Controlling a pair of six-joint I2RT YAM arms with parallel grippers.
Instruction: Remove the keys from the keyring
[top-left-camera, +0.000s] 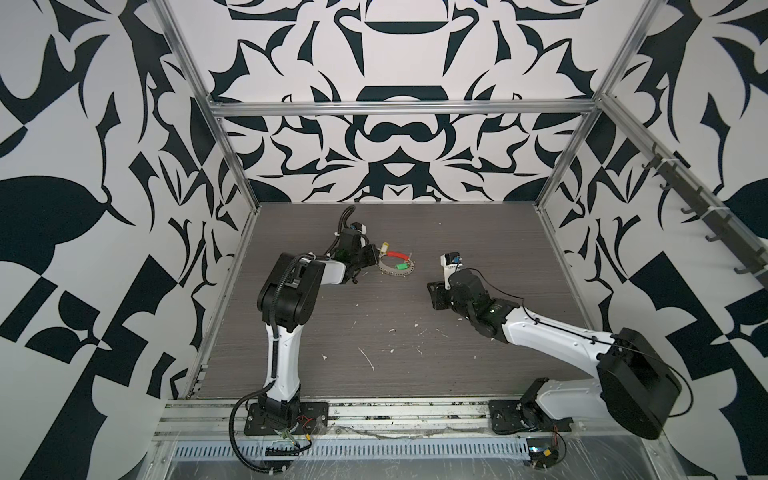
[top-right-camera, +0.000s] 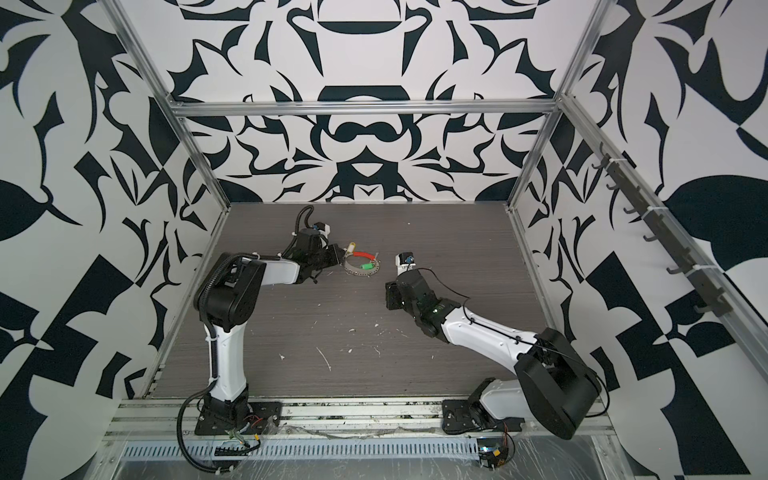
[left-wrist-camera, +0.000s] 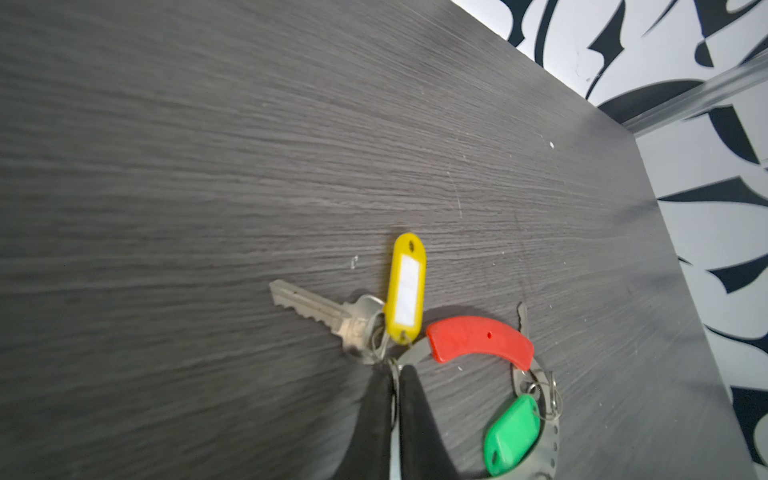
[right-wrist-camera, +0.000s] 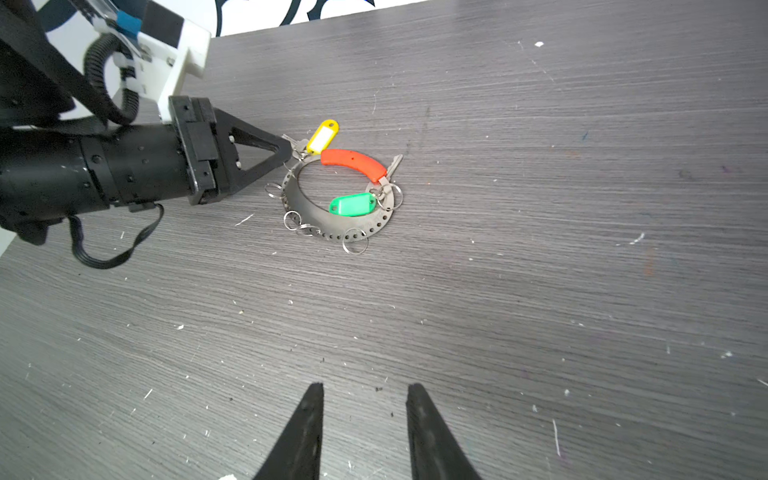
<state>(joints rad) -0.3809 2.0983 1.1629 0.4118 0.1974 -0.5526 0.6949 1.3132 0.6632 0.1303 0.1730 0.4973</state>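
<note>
Keyring (top-left-camera: 398, 274) (top-right-camera: 360, 272) lay flat toward the back of the table (top-left-camera: 374, 374), its rim pinched by the left claw (left-wrist-camera: 397, 370).

The left claw (right-wrist-camera: 286, 151) was closed on the thin metal edge of the keyring (right-wrist-camera: 293, 187), just beside the yellow key (left-wrist-camera: 405, 291). That key's tag and metal blade (left-wrist-camera: 309, 307) pointed outward from the hoop. The green key (left-wrist-camera: 513, 436) (right-wrist-camera: 352, 204) lay partly inside the hoop and partly over the perforated arc, its loop hooked near the end of the red sleeve (left-wrist-camera: 478, 338). Both keys hung on the keyring. Spare small loops (right-wrist-camera: 355, 241) sat along the arc. The right claw (right-wrist-camera: 365, 390) hovered over bare table with its jaws apart and nothing between them, well apart from the keyring.
</note>
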